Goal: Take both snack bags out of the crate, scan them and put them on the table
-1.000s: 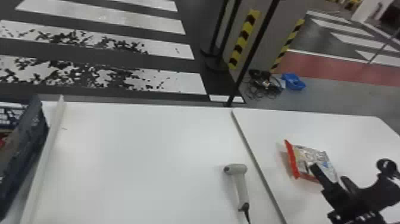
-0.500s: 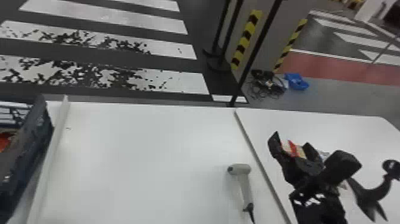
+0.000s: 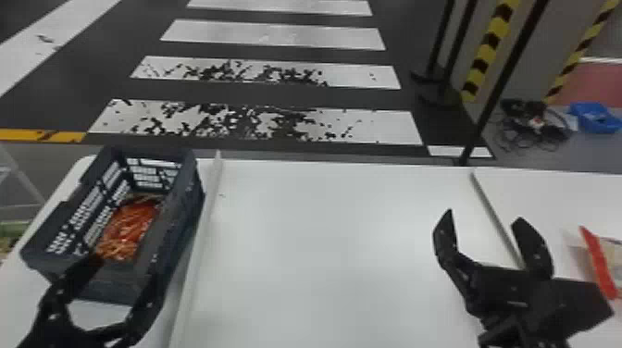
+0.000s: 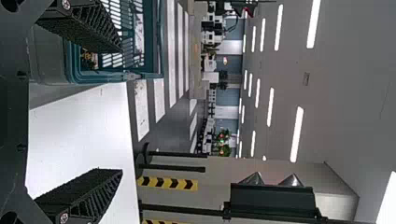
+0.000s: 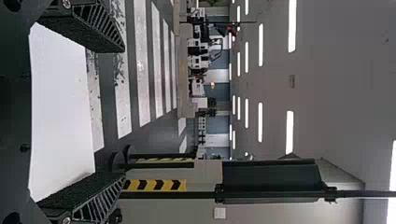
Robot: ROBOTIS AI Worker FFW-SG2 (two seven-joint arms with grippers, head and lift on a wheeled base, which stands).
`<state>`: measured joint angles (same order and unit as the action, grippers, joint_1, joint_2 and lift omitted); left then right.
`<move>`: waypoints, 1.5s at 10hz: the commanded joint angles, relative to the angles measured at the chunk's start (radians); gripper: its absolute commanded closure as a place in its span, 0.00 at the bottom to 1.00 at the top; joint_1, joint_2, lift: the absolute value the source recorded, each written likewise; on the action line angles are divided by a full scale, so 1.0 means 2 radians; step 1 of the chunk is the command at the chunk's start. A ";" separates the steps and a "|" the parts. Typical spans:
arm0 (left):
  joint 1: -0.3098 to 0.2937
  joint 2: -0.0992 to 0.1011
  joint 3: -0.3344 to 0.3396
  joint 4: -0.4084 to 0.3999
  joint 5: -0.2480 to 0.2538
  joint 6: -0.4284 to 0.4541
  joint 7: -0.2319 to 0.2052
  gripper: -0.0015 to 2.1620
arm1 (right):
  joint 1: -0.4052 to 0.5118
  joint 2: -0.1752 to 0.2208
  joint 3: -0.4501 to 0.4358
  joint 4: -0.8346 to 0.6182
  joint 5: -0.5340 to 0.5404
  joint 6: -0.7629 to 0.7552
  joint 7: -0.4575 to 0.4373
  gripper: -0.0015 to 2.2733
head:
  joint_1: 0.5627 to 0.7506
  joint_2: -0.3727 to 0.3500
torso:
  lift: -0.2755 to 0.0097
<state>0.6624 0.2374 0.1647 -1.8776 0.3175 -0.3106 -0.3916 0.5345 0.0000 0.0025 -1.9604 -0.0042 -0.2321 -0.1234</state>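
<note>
Left claw (image 3: 122, 273) is wide, at the near end of the crate (image 3: 172, 252). Right claw (image 3: 485, 218) is also wide. Orange snack bag (image 3: 132, 224) lies inside the crate; red-edged bag (image 3: 601, 266) rests on the tabletop (image 3: 567, 199), right.

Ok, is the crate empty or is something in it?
Not empty. Looking down into the open-topped crate, the head view shows an orange-red snack bag lying inside.

The head view's right edge cuts off one snack bag (image 3: 600, 264).
</note>
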 commanded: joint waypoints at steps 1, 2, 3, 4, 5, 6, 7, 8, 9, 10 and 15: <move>-0.001 -0.001 -0.004 0.000 0.001 0.000 0.003 0.04 | 0.020 0.000 0.045 0.014 0.033 -0.045 -0.019 0.02 | 0.70 0.54 | 0.64; -0.002 -0.001 -0.006 0.000 0.006 0.000 0.003 0.04 | 0.032 0.000 0.067 0.022 0.041 -0.050 -0.035 0.02 | 0.70 0.59 | 0.64; -0.002 -0.002 -0.012 0.002 0.005 0.000 0.009 0.04 | 0.042 0.000 0.088 0.036 0.050 -0.062 -0.044 0.02 | 0.70 0.65 | 0.64; -0.002 -0.002 -0.014 0.002 0.003 0.000 0.014 0.04 | 0.046 0.000 0.105 0.050 0.058 -0.062 -0.048 0.02 | 0.70 0.70 | 0.64; -0.002 -0.002 -0.020 0.002 0.002 0.000 0.027 0.04 | 0.048 0.000 0.118 0.059 0.066 -0.062 -0.059 0.02 | 0.70 0.72 | 0.64; -0.003 -0.001 -0.030 -0.001 -0.003 0.002 0.042 0.04 | 0.050 0.000 0.125 0.064 0.067 -0.062 -0.066 0.02 | 0.70 0.76 | 0.64; -0.003 -0.001 -0.041 -0.006 -0.012 0.003 0.054 0.04 | 0.051 0.000 0.128 0.068 0.070 -0.061 -0.074 0.02 | 0.70 0.79 | 0.64; 0.000 0.000 -0.046 -0.016 -0.015 0.009 0.060 0.04 | 0.053 -0.001 0.130 0.070 0.070 -0.061 -0.081 0.02 | 0.70 0.79 | 0.64; 0.003 0.002 -0.050 -0.028 -0.015 0.022 0.067 0.04 | 0.054 -0.002 0.130 0.070 0.070 -0.056 -0.081 0.03 | 0.70 0.78 | 0.64; 0.010 0.003 -0.051 -0.051 -0.015 0.040 0.068 0.04 | 0.055 -0.004 0.130 0.070 0.070 -0.039 -0.081 0.03 | 0.70 0.77 | 0.64; 0.018 0.006 0.017 -0.167 0.009 0.138 0.067 0.04 | 0.063 -0.010 0.130 0.071 0.059 -0.009 -0.081 0.03 | 0.70 0.75 | 0.64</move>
<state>0.7049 0.2509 0.1765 -2.2011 0.3296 -0.0526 -0.2574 0.6592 -0.0198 0.2625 -1.8198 0.1142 -0.2509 -0.2853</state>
